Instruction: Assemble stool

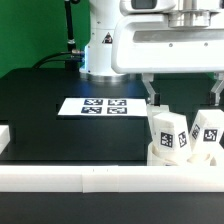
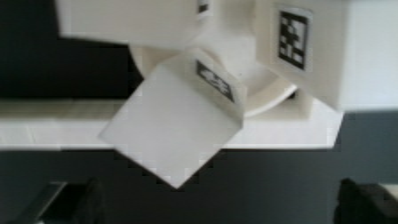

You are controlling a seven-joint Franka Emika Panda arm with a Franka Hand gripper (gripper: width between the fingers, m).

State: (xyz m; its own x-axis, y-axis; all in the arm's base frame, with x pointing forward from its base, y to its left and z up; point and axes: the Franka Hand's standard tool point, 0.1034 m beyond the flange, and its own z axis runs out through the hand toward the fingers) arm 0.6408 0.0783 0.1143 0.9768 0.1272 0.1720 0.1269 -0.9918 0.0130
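The stool (image 1: 183,140) sits at about 4 o'clock in the exterior view, close to the long white border bar (image 1: 100,180) that runs along the near edge of the black table (image 1: 40,110). Its round seat (image 1: 185,156) lies low, touching or almost touching that bar. Three white legs stand up out of the seat. One leg (image 1: 166,130) is on the exterior view's left and another leg (image 1: 208,133) is on the exterior view's right, and they lean a little. Each leg has a black-and-white square tag on it. The gripper (image 1: 183,92) hangs above the stool at about 2 o'clock, with its two thin fingers (image 1: 150,93) spread wide apart, one over each side of the stool. The claw is released and holds nothing. The marker board (image 1: 101,105) lies flat on the table at about 10 o'clock from the stool, well apart from it. The big white arm (image 1: 150,40) fills the top of the picture. In the wrist view the stool (image 2: 214,80) fills the middle, with a tilted leg (image 2: 178,125) sticking out toward the camera and the white bar (image 2: 71,120) just beside it. The dark finger tips (image 2: 68,200) show at the edge, clear of the stool.
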